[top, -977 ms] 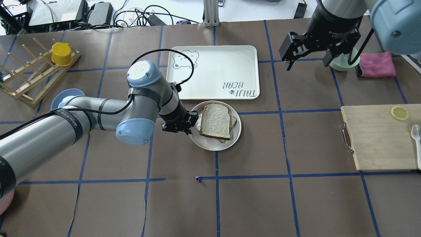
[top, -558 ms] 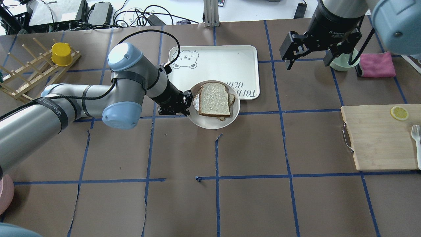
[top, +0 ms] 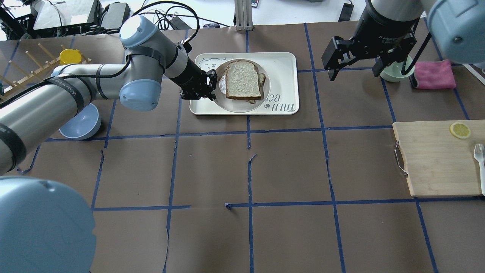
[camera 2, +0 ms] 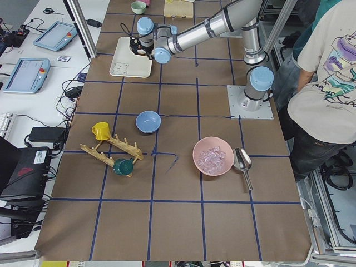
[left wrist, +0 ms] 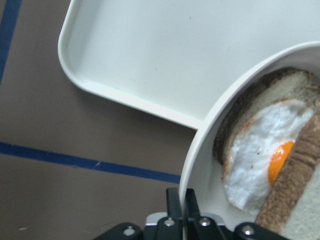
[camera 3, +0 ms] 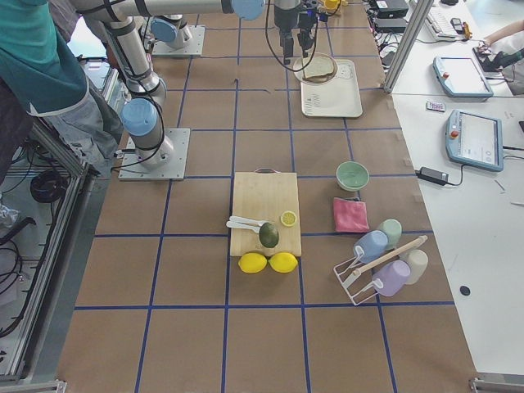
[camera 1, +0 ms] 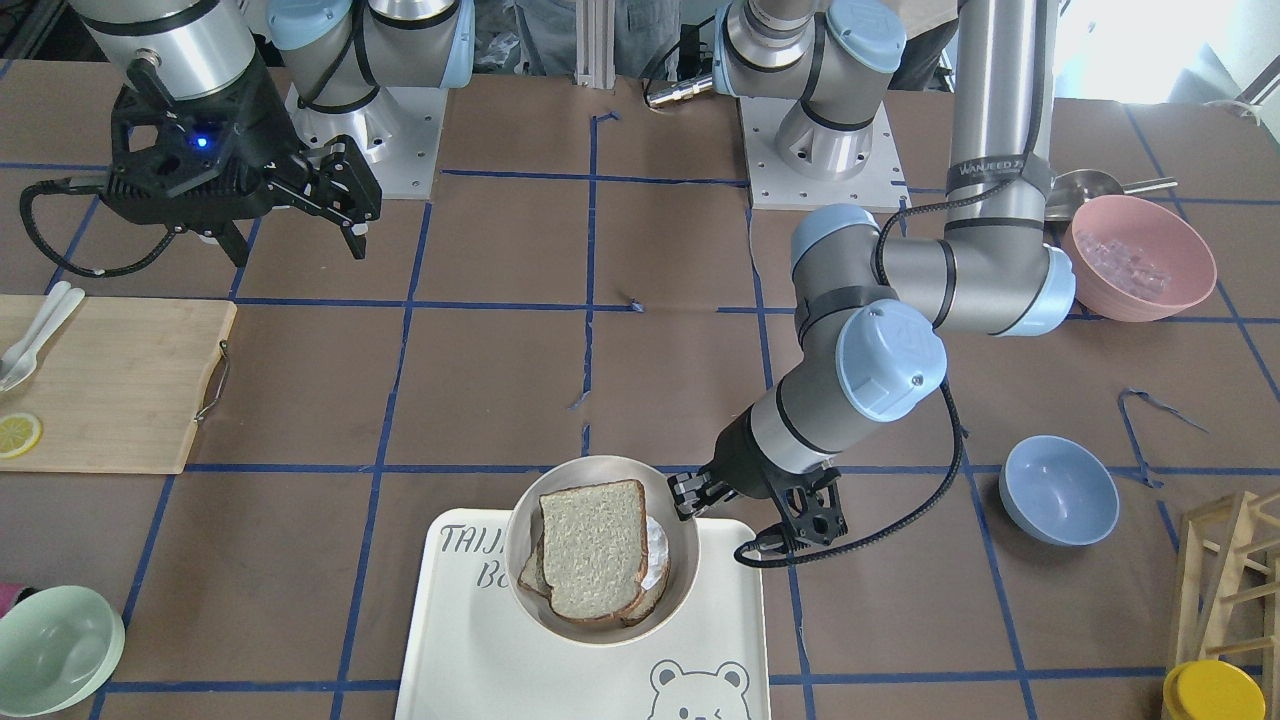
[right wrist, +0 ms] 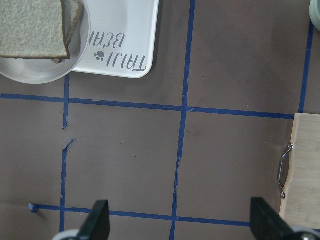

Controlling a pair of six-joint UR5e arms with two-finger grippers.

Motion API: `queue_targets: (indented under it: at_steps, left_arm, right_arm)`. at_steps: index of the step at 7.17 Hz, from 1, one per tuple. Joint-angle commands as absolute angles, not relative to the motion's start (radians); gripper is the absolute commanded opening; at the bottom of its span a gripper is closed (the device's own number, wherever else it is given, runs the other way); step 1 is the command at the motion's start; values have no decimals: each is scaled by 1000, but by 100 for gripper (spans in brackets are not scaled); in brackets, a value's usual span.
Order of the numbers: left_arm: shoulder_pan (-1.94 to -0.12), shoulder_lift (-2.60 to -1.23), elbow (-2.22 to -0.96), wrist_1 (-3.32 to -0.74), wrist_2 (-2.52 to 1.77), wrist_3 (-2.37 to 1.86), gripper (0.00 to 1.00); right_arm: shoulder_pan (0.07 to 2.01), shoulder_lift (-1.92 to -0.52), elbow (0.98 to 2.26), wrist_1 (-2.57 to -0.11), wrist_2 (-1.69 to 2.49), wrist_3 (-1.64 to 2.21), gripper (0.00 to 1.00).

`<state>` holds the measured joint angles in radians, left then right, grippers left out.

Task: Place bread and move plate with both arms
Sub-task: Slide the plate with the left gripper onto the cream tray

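The cream-white plate [top: 242, 107] carries a plain bread slice [top: 243, 80] stacked on an egg-topped slice. My left gripper [top: 212, 85] is shut on the plate's left rim and holds it over the bear-printed tray [top: 282, 76], apparently a little above it. The front view shows the plate [camera 1: 600, 464], the bread [camera 1: 593, 545] and the left gripper [camera 1: 690, 492]. In the left wrist view the fingers [left wrist: 175, 205] pinch the rim [left wrist: 200, 150] beside the fried egg [left wrist: 255, 165]. My right gripper [top: 354, 74] is open, empty and high at the back right, clear of the plate [right wrist: 45, 75].
A pale green bowl [top: 394, 72] and a pink cloth [top: 434, 74] lie under the right arm. A wooden cutting board [top: 435, 159] with a lemon slice is at the right. A blue bowl [top: 79, 123], a wooden rack and a yellow cup [top: 70, 57] are at the left.
My left gripper has carried the plate with the bread away from the table's middle and back onto the area over the bear tray. The right arm has not moved.
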<state>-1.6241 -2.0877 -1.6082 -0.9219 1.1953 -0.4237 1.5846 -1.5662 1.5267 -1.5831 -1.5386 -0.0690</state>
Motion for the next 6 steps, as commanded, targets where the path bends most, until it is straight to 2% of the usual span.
queue_targets:
  at_steps: [1,4,5,6]
  left_arm:
    - [-1623,-2207,-1491,-922,1193,-430,0]
    - [-1624,-2255,-1482,-913,1197,-469,1]
    - [-1624,-2258,-1483,-911,1198,-459,55]
    - [-1624,-2238,-1479,-911,1210,-457,97]
  right_arm:
    - [1585,-1566,1526,-1582,-1539,-71,100]
    - [1585,-1566,1528,-1580,-1537,-71,100]
    - [1583,-1566,1528,-1578,-1537,-71,100]
    - [1583,-1566,1528,-1575,-1537,-71,100]
